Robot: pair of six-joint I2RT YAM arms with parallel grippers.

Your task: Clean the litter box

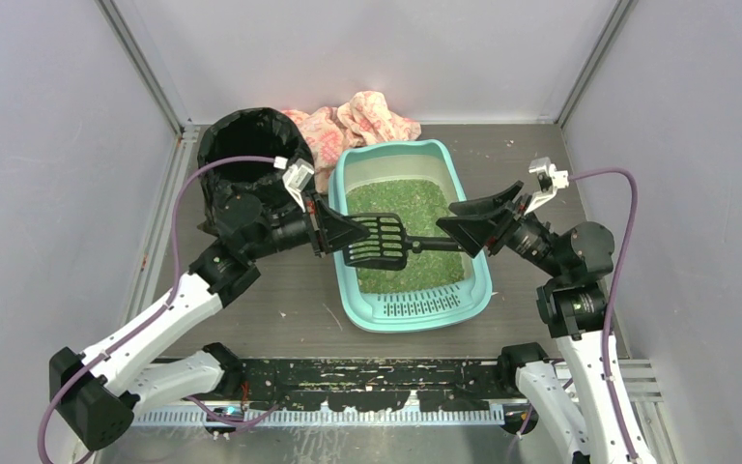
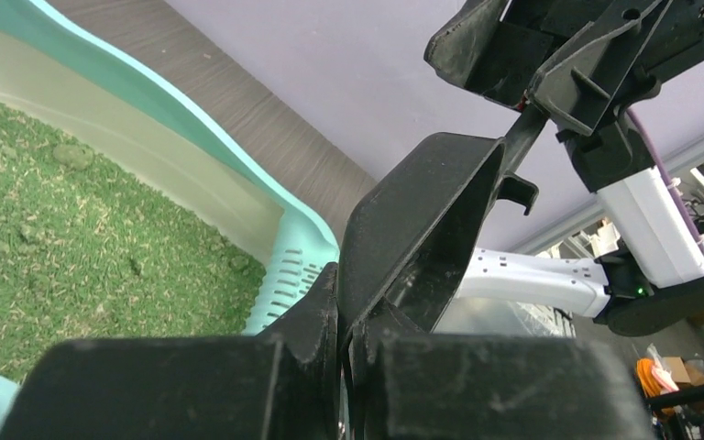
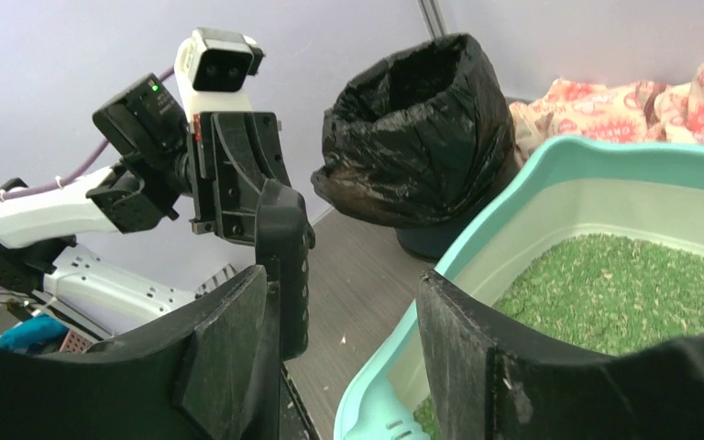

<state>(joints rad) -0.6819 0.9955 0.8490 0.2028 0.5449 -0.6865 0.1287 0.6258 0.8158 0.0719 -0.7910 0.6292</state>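
Left tool [image 1: 348, 232] is shut tight on the scoop [image 1: 379, 242], pinching the rim of its slotted head at the centre of the overhead view. Right tool [image 1: 454, 224], just right of centre, stands wide, its fingers [image 3: 225, 353] either side of the handle end. Whether one finger touches the handle I cannot tell. The scoop hangs roughly level between the two and looks empty.

Progress, as I judge it, is early or mid-way. The box [image 1: 415, 309] sits in the middle of the surface [image 1: 280, 319], its litter [image 1: 396, 203] green and fairly even. A small lump [image 2: 73, 154] shows at the upper left of the left wrist view, but I cannot say it is waste. The bin [image 1: 242, 145], upper left, is lined and open, its contents hidden. Left to do: dig, sift, carry to the bin.

The box lies directly under the scoop head. Its left rim passes beneath the left tool, and the right tool hangs over the box's right rim.
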